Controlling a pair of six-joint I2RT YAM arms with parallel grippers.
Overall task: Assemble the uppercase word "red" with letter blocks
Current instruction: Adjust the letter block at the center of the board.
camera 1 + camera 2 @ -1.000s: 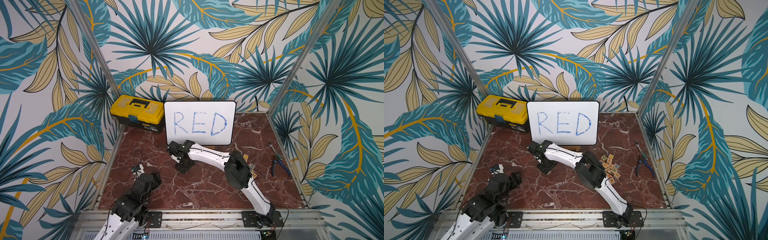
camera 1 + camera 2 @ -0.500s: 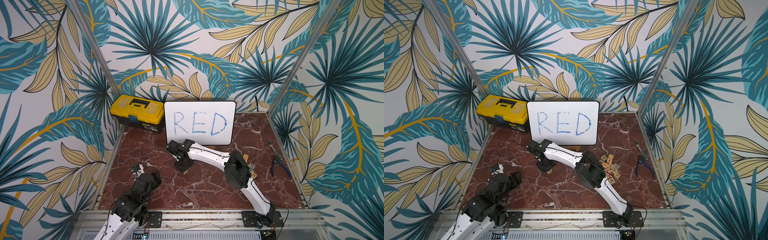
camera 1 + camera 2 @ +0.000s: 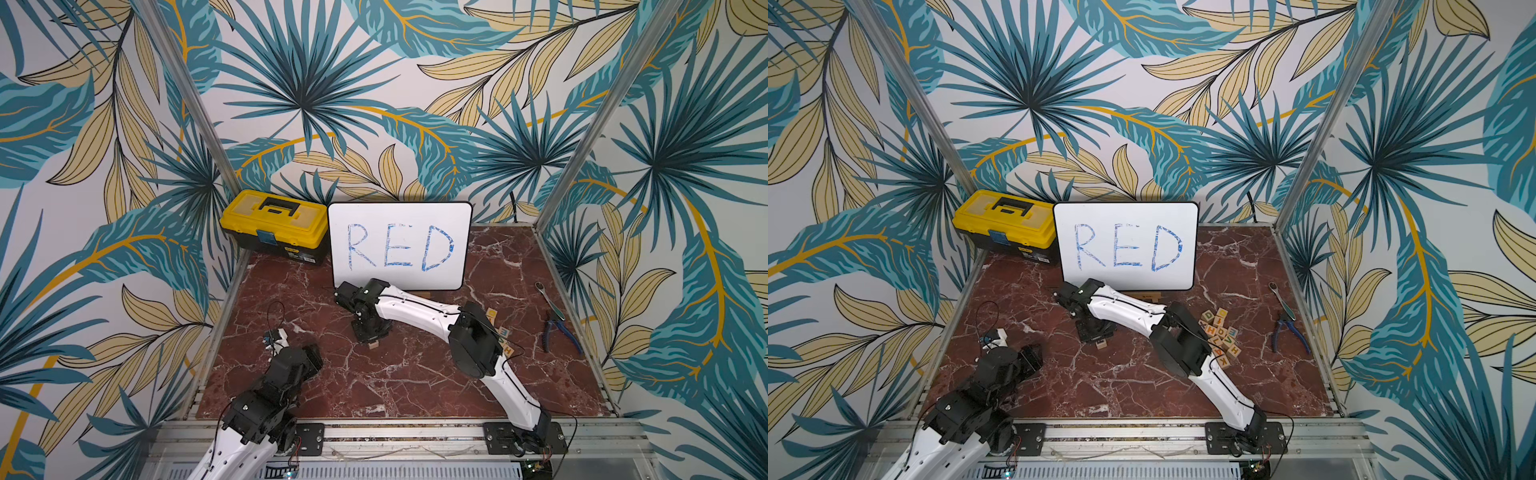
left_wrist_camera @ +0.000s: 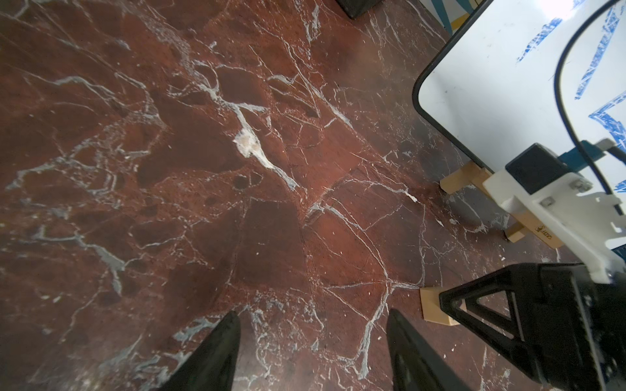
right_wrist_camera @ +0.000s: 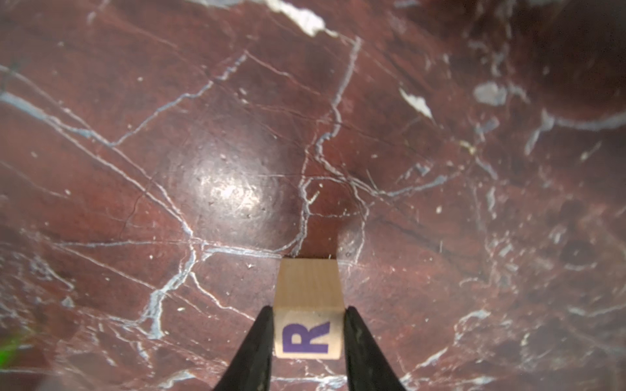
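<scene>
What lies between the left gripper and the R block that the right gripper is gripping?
Nothing but bare marble table: in the left wrist view, the stretch from the left gripper to the R block is clear.

We log the R block (image 5: 307, 298) as pale bare wood, fine-grained and matt, with its letter printed flat. The table (image 5: 223, 189) has a red-brown veined marble look, polished, with a glossy glare spot. The fingers (image 5: 254, 348) of the right gripper (image 5: 308, 308) look like black matt plastic. At 12 o'clock the whiteboard (image 3: 399, 249) is smooth and glossy. At 11 o'clock the toolbox (image 3: 274, 220) is yellow plastic with a slight sheen. The corner posts (image 3: 208, 137) are dull silver metal.
</scene>
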